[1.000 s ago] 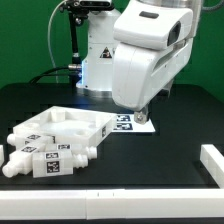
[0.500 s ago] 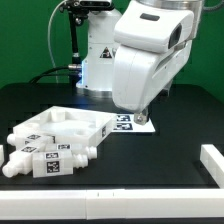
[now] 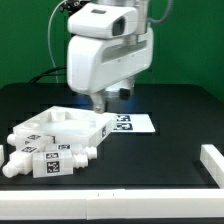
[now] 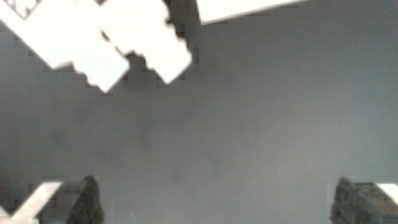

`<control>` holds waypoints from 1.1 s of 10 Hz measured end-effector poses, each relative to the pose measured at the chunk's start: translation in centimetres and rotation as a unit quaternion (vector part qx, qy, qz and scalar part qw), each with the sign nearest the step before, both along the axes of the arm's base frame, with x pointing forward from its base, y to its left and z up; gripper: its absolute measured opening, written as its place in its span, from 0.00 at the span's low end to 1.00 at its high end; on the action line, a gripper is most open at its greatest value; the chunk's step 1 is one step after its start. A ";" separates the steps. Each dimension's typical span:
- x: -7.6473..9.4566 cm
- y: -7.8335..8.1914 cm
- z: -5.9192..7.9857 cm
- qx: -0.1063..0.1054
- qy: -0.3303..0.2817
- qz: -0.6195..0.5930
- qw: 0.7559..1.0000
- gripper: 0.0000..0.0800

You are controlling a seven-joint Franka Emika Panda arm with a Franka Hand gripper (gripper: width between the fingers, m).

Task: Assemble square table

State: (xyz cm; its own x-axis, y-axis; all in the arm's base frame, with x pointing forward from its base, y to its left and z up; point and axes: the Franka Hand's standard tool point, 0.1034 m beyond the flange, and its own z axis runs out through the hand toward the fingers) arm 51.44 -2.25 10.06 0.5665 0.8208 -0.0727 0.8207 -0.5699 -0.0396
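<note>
The square slab (image 3: 78, 126) is white, smooth plastic with a raised rim. It lies flat on the matte black desk (image 3: 165, 150), in the half at the exterior view's left, toward the front edge. Short chunky legs (image 3: 50, 162) of the same white plastic, blocky and carrying black-and-white tags, crowd its front and left sides. Some touch each other, and at least one lies against the slab's rim.

The gripper (image 4: 217, 205) hangs from the bulky white arm (image 3: 108, 55) above bare desk, to the exterior view's right of the slab. It stands apart from the slab and is released, holding nothing. In the wrist view both dark fingers (image 4: 71, 200) stand wide over bare desk, and the white parts show only at the margin, clear of them.

Just beside the slab's far corner at the exterior view's right lies the thin marker board (image 3: 135, 123), flat on the desk. From there to the desk's edge at the exterior view's right the dark surface is bare up to a long white bar (image 3: 212, 160). Another pale strip (image 3: 110, 203) runs along the front edge.
</note>
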 end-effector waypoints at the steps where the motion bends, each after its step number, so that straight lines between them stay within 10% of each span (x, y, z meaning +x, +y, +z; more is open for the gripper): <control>1: 0.3 0.3 0.0 -0.001 0.000 -0.009 1.000 0.81; 4: 0.3 0.3 -0.1 -0.001 -0.001 -0.008 1.000 0.81; 9: -5.2 -5.9 0.0 -0.001 -0.094 -0.091 0.991 0.81; 11: -5.0 -5.3 -0.1 0.000 -0.094 -0.094 0.991 0.81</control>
State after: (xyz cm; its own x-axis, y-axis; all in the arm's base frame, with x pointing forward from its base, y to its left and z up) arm 46.48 -7.54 9.96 0.7126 0.6998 0.0489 0.6931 -0.7131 0.1049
